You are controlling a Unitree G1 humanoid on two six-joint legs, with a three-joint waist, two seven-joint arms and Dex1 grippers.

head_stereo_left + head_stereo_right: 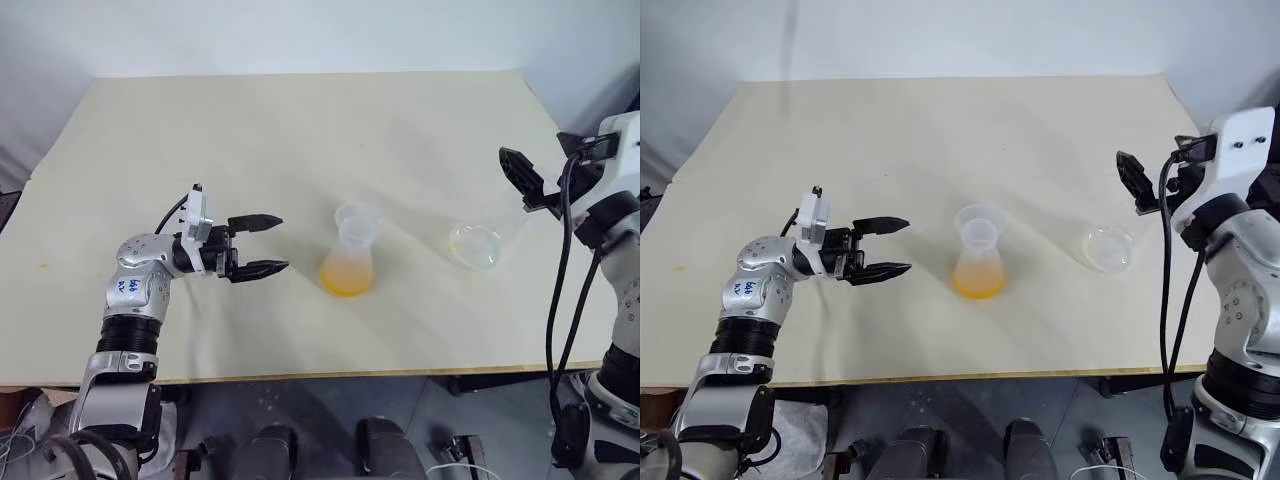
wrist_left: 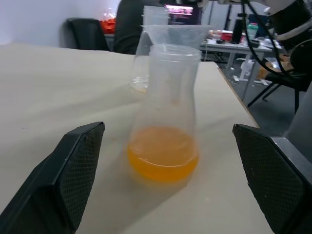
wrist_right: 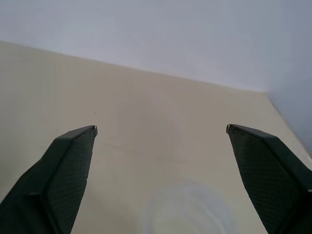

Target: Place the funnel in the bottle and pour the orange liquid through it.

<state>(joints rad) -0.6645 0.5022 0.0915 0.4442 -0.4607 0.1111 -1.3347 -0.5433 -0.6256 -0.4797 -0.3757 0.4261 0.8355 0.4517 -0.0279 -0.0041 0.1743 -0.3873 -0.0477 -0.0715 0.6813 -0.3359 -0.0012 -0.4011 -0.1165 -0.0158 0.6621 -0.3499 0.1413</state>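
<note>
The frosted cone-shaped bottle stands upright mid-table with the small clear funnel seated in its neck. Orange liquid fills the bottle's base; the left wrist view shows it as a bright band. My left gripper is open, level, pointing at the bottle from its left and apart from it. My right gripper hangs open and empty, raised above and to the right of a wider clear flask. The right wrist view shows its fingers spread wide over the table.
The wider clear flask stands upright to the right of the bottle with only a faint yellow trace inside. The pale table reaches back to a wall; its front edge runs close beneath the arms.
</note>
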